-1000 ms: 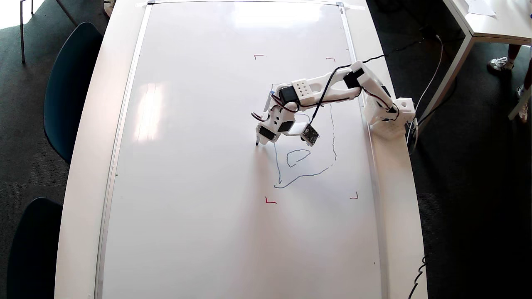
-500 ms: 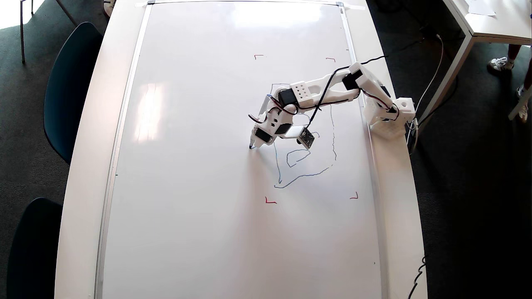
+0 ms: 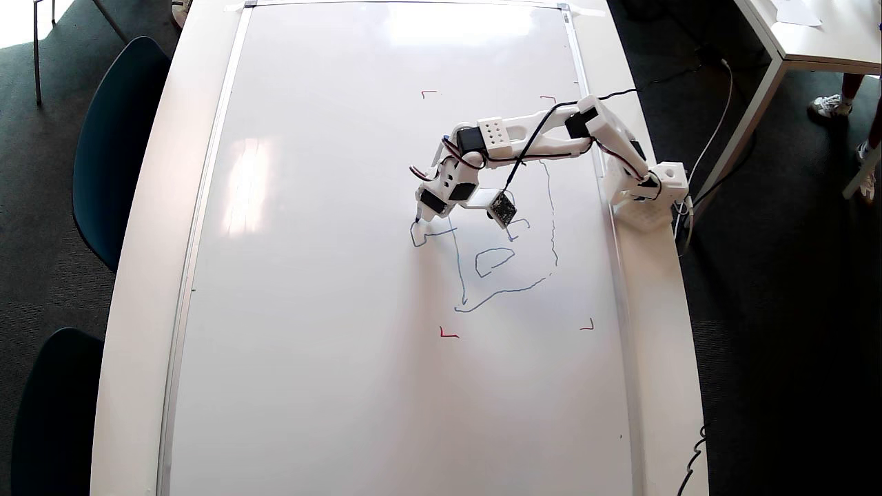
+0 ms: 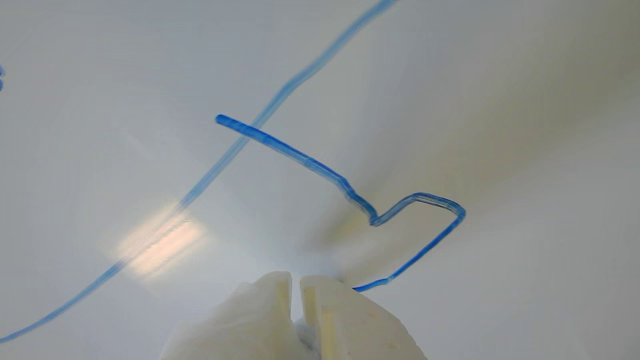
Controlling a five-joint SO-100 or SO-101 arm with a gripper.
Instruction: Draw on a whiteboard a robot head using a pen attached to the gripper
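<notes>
The whiteboard (image 3: 331, 310) fills most of the overhead view. On it is the robot head (image 3: 458, 269), a wobbly blue outline with a small boxy shape (image 3: 493, 258) inside. A short stalk leads left from the outline to a small loop (image 3: 413, 241). My white gripper (image 3: 426, 215) hovers at the loop's upper end, with the pen tip (image 3: 417, 220) touching the board. In the wrist view the gripper (image 4: 296, 282) is shut, with only a narrow slit between its fingers. The loop's fresh line (image 4: 425, 247) ends beside the right finger (image 4: 340, 310). The pen is hidden in that view.
The arm's base (image 3: 644, 193) sits on the table's right rim with cables trailing off to the right. Red corner marks (image 3: 448, 334) (image 3: 587, 325) (image 3: 428, 93) frame the drawing area. Dark chairs (image 3: 110, 138) stand on the left. Another table (image 3: 806, 41) is at the top right.
The gripper moved left from the outline's left side, then up. The pen left a short stalk and an open loop behind it, and the arm swung upward in the overhead view.
</notes>
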